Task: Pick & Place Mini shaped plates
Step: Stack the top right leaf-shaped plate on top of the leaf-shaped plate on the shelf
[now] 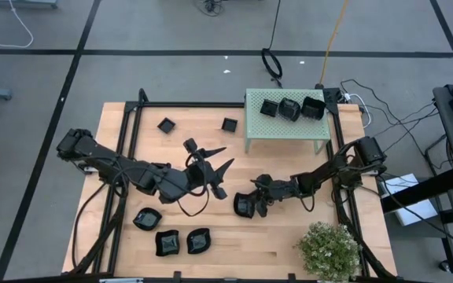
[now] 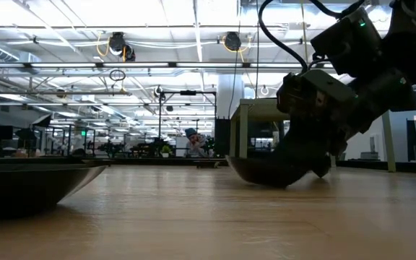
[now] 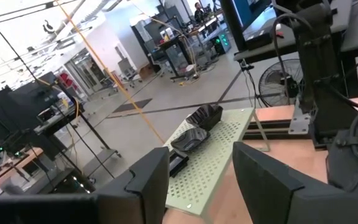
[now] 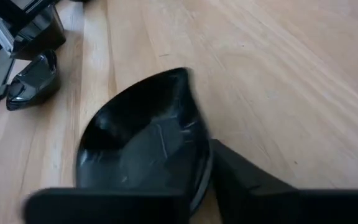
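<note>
High view: the green stand (image 1: 287, 126) carries three plates (image 1: 290, 108); others lie scattered on the table (image 1: 281, 244). The left gripper (image 1: 220, 161) is partly open, empty.

Low view: the right gripper (image 2: 305, 165) pinches a plate's (image 2: 262, 171) rim.

Right wrist view: the fingers (image 4: 244, 183) are partly cut off. No writing is legible.
</note>
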Tool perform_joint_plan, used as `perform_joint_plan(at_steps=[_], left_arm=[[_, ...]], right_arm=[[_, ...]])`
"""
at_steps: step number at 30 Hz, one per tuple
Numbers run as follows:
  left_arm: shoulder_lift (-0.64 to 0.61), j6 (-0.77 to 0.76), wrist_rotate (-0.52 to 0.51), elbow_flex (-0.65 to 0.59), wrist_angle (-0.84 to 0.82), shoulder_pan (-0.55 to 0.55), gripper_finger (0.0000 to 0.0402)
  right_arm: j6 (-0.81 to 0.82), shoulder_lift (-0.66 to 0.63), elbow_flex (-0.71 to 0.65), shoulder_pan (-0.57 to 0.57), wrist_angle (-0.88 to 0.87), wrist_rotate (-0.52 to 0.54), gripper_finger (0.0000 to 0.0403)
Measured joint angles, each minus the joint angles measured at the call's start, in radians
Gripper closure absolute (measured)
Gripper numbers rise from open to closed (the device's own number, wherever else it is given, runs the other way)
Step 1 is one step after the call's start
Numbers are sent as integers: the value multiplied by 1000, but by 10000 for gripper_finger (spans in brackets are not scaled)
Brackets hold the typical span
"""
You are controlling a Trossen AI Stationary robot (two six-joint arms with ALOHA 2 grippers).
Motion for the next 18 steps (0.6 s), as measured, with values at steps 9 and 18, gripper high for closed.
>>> perform_joint_plan(at_steps=[9,18], left_arm=[[0,1,0,0,0,3,220],[0,1,-1,0,0,37,220]], right_arm=[[62,-20,-3,1,72,-44,401],[-66,-307,-2,-63,-24,-24,402]])
